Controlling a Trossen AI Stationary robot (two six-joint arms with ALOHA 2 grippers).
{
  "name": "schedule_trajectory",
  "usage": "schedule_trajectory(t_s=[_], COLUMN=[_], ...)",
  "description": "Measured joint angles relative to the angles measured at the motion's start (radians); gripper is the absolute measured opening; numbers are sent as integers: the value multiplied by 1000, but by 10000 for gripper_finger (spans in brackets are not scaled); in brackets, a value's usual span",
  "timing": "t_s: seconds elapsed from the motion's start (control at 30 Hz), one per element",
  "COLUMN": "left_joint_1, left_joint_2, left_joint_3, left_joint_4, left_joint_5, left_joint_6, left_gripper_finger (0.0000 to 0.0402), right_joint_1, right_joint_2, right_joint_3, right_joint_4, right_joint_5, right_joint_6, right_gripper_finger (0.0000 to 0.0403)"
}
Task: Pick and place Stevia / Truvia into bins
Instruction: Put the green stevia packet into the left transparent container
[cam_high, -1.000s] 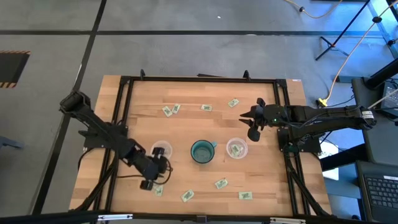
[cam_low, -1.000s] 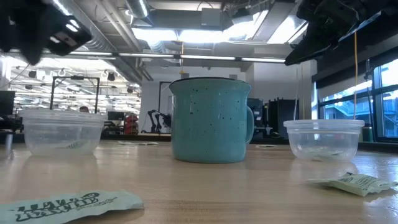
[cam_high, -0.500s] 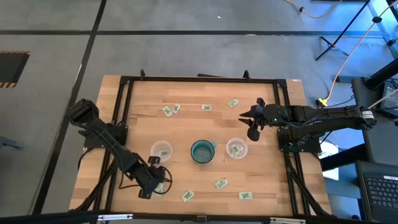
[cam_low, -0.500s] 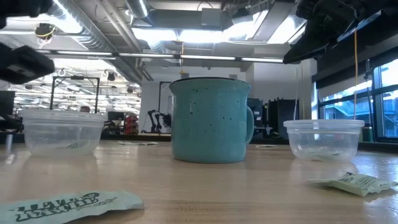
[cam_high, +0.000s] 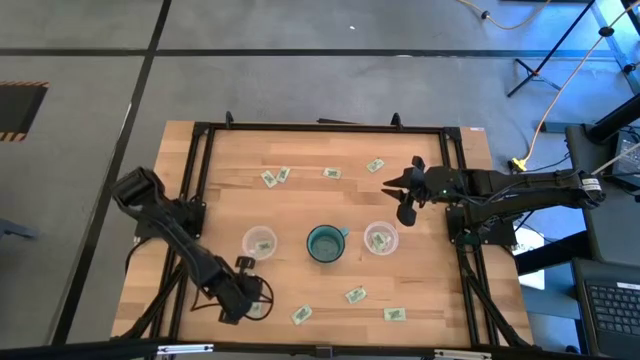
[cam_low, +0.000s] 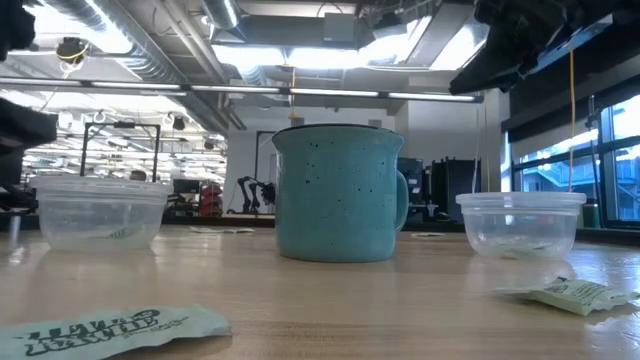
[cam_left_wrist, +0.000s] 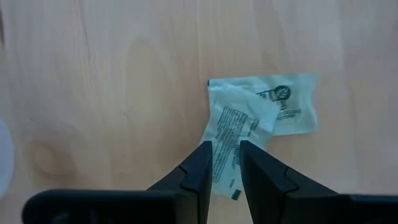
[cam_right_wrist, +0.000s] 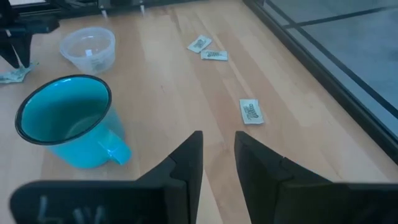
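Pale green and white packets lie scattered flat on the table: several near the far edge and several near the near edge. Two clear cups, the left and the right, stand on either side of a teal mug. Each cup holds packets. My left gripper is low over two overlapping packets near the near edge. It is narrowly open, with the upper packet showing between its fingers. My right gripper hangs narrowly open and holds nothing. It is above the table, on the far side of the right cup. My left gripper comes from above, pointing down, with its fingertips over the long edges of the upper packet. That packet lies partly on the lower packet and partly on the table. Whether the fingertips touch it, I cannot tell.
The teal mug stands between the cups, handle toward the right cup. A black frame runs around the wooden table. Bare wood lies between the cups and the far row of packets. The room beyond the table shows in the low view.
My left gripper has moved from beside the left cup toward the near edge and down over the two overlapping packets. No packet or cup has moved.
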Motion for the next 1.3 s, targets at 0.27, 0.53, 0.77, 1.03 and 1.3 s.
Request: schedule_trajectory(t_s=[0.27, 0.53, 0.77, 1.03, 1.3], left_joint_1=[0, 0, 0, 3, 27], left_joint_2=[40, 37, 36, -32, -196], left_joint_3=[4, 2, 2, -6, -3], left_joint_4=[3, 4, 4, -26, -93], left_joint_5=[16, 19, 21, 30, -71], left_joint_6=[0, 0, 0, 17, 18], left_gripper_finger=[73, 47, 27, 5, 5], right_joint_1=[0, 0, 0, 0, 0], right_joint_2=[0, 0, 0, 0, 0], right_joint_3=[0, 0, 0, 0, 0], right_joint_4=[12, 12, 11, 11, 10], right_joint_5=[0, 0, 0, 0, 0], right_joint_6=[-1, -2, -4, -6, -11], right_gripper_finger=[97, 97, 97, 97, 97])
